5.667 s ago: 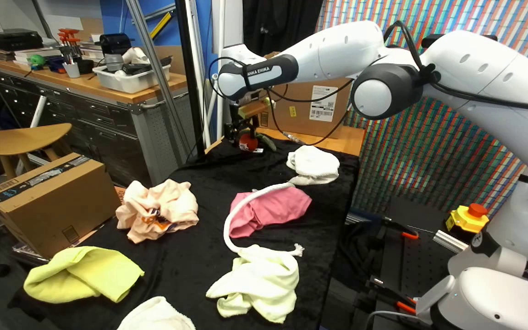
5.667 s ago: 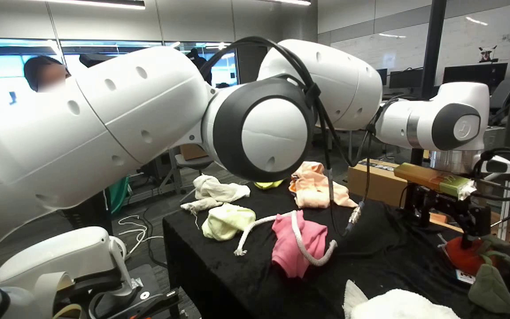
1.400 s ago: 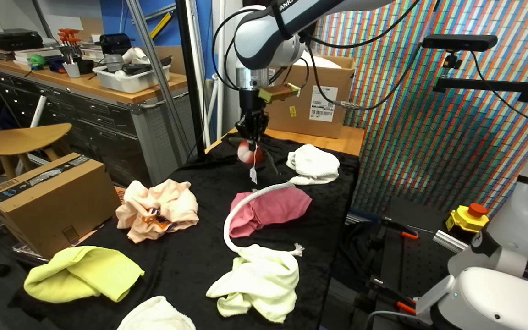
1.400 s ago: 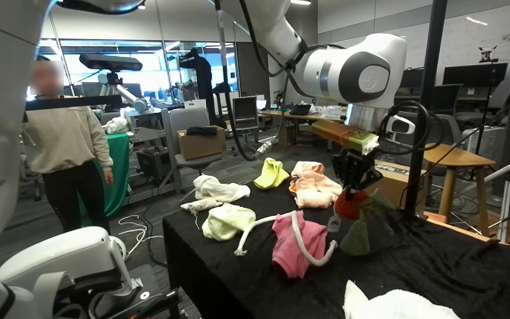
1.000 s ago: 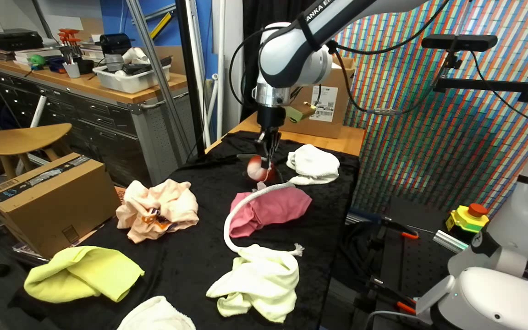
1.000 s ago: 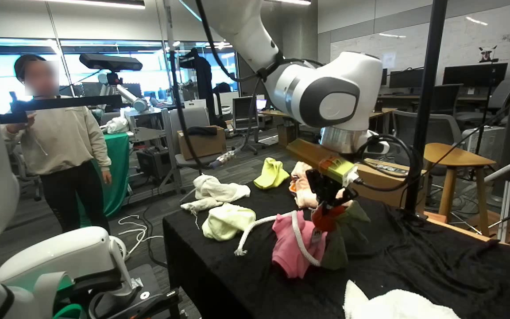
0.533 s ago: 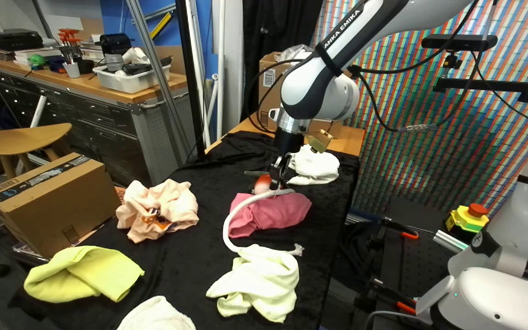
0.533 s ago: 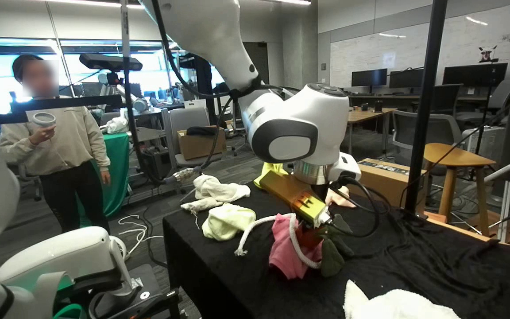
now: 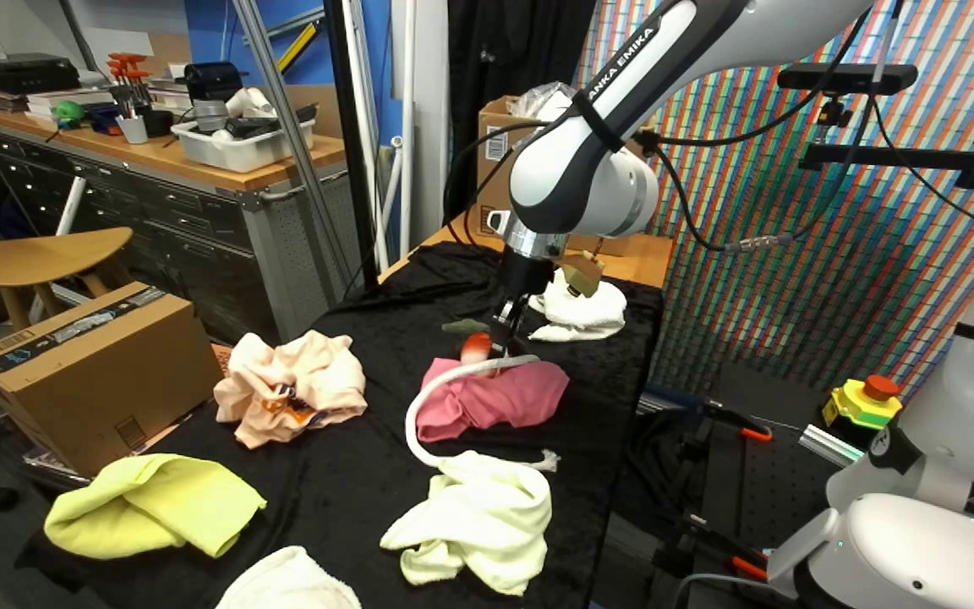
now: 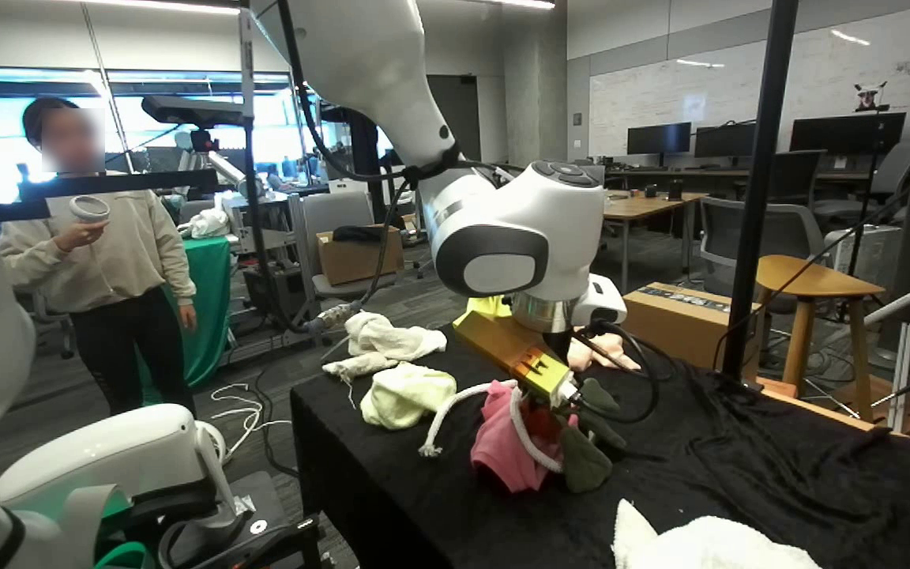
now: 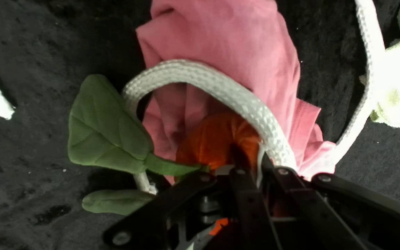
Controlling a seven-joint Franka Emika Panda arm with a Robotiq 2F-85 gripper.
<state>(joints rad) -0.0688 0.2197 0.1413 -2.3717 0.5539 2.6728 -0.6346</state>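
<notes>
Plush (image 11: 214, 137) is pinched in the tool (image 11: 253, 168), pink cloth (image 11: 227, 45) below; probably light and squishy, so grip body (image 11: 198, 146), not leaves (image 11: 108, 132).

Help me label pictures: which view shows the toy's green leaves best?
The wrist view: leaves of the toy appear large, veins visible on one. Both exterior views show at least one leaf, smaller and darker, veins indistinct.

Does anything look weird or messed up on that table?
Yes: the white rope loops across the rumpled pink cloth, jumbled up with the leafy red plush that the fingers pinch, so it looks messy. One rope end looks frayed. I see nothing spilled.
</notes>
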